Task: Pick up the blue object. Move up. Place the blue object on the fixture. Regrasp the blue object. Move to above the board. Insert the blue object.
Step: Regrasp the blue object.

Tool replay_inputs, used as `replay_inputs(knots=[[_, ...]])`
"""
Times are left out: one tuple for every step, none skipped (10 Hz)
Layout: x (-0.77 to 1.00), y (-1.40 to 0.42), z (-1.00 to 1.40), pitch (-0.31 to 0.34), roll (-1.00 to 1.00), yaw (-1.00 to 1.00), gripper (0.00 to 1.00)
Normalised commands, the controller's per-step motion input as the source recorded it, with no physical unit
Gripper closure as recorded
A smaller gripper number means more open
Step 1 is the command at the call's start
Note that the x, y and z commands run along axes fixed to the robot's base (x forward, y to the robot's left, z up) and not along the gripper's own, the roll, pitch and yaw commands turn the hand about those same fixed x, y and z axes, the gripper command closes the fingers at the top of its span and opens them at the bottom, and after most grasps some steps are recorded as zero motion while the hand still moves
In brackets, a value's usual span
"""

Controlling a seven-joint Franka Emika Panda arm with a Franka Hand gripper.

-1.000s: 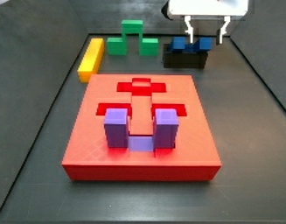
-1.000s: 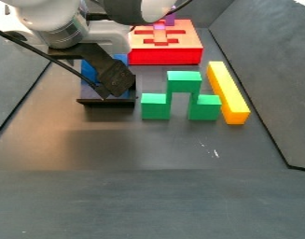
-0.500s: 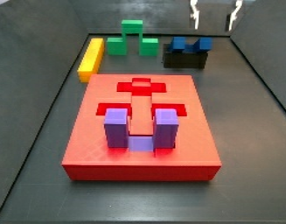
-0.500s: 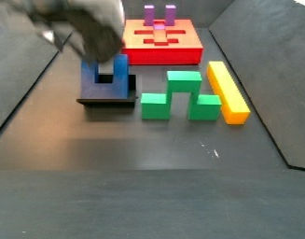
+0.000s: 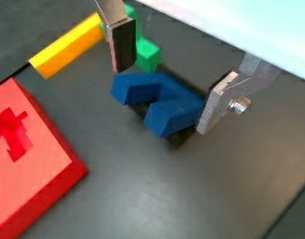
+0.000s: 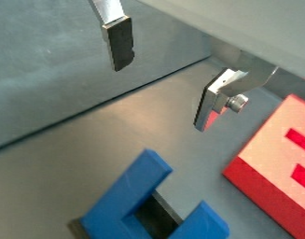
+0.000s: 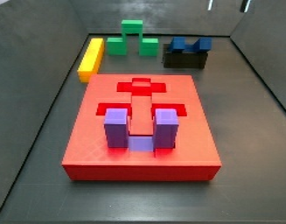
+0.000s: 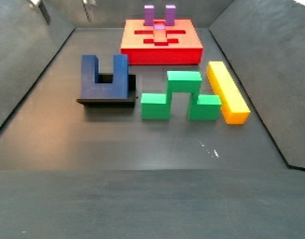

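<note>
The blue object (image 7: 190, 43) stands with its two prongs up on the dark fixture (image 7: 186, 59) at the back right; it also shows in a side view (image 8: 103, 75), on the fixture (image 8: 107, 99). My gripper (image 5: 171, 73) hangs open above the blue object (image 5: 155, 99), apart from it, with nothing between its fingers (image 5: 119, 43). In a wrist view (image 6: 167, 73) the blue object (image 6: 148, 198) lies well below the fingertips. Only the fingertips reach into a side view (image 7: 226, 4). The red board (image 7: 143, 122) lies in the middle of the floor.
A purple U-shaped block (image 7: 142, 131) sits in the board's near recess. A green block (image 7: 136, 38) and a yellow bar (image 7: 91, 57) lie at the back, left of the fixture. Dark walls ring the floor.
The gripper has let go of the blue object and risen straight up, nearly out of both side views. The blue object stays on the fixture.
</note>
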Motion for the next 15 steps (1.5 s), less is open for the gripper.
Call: replay_inputs(knots=[[0.21, -0.27, 0.33, 0.146, 1.00, 0.13, 0.00], [0.23, -0.29, 0.31, 0.134, 1.00, 0.12, 0.00], [0.24, -0.31, 0.29, 0.117, 1.00, 0.12, 0.00], [0.26, -0.39, 0.28, 0.069, 1.00, 0.09, 0.00], [0.28, -0.41, 0.25, 0.040, 1.00, 0.08, 0.00], [0.31, -0.45, 0.18, 0.000, 1.00, 0.07, 0.00], [0.34, -0.47, 0.11, 0.000, 1.00, 0.04, 0.00], [0.38, -0.46, 0.06, -0.011, 1.00, 0.04, 0.00], [0.44, -0.45, 0.01, -0.020, 1.00, 0.02, 0.00], [0.49, -0.43, 0.00, -0.031, 1.00, 0.01, 0.00], [0.61, -0.40, -0.07, -0.040, 0.91, 0.00, 0.00], [0.75, -0.37, -0.18, -0.026, 0.75, 0.00, 0.00], [0.85, -0.25, -0.23, -0.020, 0.62, 0.00, 0.00], [0.95, -0.11, -0.19, 0.000, 0.59, 0.00, 0.00], [0.99, 0.00, -0.15, 0.000, 0.50, 0.00, 0.00]])
